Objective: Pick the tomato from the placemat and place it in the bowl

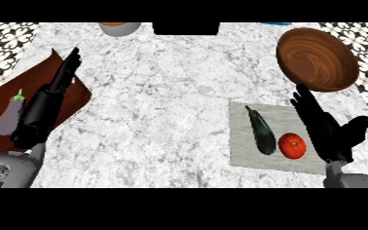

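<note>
Wooden bowl [317, 58] sat empty at upper right. Lower right, the tomato [292, 145] lay on the grey placemat [244, 156] (beside a dark zucchini [262, 131]); right hand [325, 130] and left hand [45, 105] were open, holding nothing.

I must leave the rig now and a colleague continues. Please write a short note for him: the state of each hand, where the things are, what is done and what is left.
Right hand: open, fingers straight, at the right edge of the placemat, just right of the tomato, holding nothing.
Left hand: open, resting over the brown board at the left, beside an eggplant.
Tomato: lying on the placemat, next to a dark cucumber.
Bowl: far right, beyond the placemat, nothing in it.
Done: nothing yet; tomato not grasped.
Left: grasp the tomato, carry it to the bowl, release it.
</note>
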`<action>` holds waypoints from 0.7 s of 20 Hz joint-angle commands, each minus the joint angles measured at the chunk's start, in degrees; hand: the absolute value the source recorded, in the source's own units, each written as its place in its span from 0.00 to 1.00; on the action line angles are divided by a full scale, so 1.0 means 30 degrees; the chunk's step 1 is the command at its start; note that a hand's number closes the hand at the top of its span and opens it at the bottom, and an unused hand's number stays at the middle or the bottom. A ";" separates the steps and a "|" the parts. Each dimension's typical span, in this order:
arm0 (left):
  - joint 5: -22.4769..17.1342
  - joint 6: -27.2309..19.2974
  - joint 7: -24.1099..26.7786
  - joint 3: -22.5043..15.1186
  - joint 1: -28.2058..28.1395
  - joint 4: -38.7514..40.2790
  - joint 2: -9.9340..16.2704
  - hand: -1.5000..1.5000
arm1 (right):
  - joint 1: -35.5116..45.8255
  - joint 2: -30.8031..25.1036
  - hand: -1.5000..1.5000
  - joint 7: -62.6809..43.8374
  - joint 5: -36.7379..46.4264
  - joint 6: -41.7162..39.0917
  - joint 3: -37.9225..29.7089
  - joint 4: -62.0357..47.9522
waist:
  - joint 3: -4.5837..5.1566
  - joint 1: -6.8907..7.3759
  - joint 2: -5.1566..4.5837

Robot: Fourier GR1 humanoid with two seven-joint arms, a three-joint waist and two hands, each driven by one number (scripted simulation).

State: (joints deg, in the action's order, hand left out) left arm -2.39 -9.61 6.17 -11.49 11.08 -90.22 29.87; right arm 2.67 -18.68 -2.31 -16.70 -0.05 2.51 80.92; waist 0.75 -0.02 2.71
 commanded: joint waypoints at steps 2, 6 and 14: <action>-0.1086 -0.0592 -0.0303 0.1461 0.0569 -0.0008 -0.0592 0.50 | 0.0443 0.0181 0.00 0.0751 -0.1316 -0.4069 0.2048 0.2765 | -0.0236 -0.0028 -0.0753; -0.2762 -0.1199 -0.0650 0.2648 0.0529 0.0289 -0.1625 0.50 | 0.2624 0.1796 0.00 0.2033 -0.2557 -0.8732 0.6148 0.5299 | -0.0242 0.1559 -0.0599; -0.4705 -0.0729 -0.0389 0.4999 -0.0014 0.1925 -0.1703 0.50 | -0.4601 -0.2695 0.00 1.1744 0.6664 -0.4658 0.4226 1.0484 | -0.0251 -0.0847 -0.0768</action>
State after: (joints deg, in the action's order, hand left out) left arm -14.71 -12.32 3.40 1.20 10.74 -87.28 25.67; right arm -3.25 -22.93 22.72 -2.48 -13.52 14.90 106.03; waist 0.07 -1.52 0.94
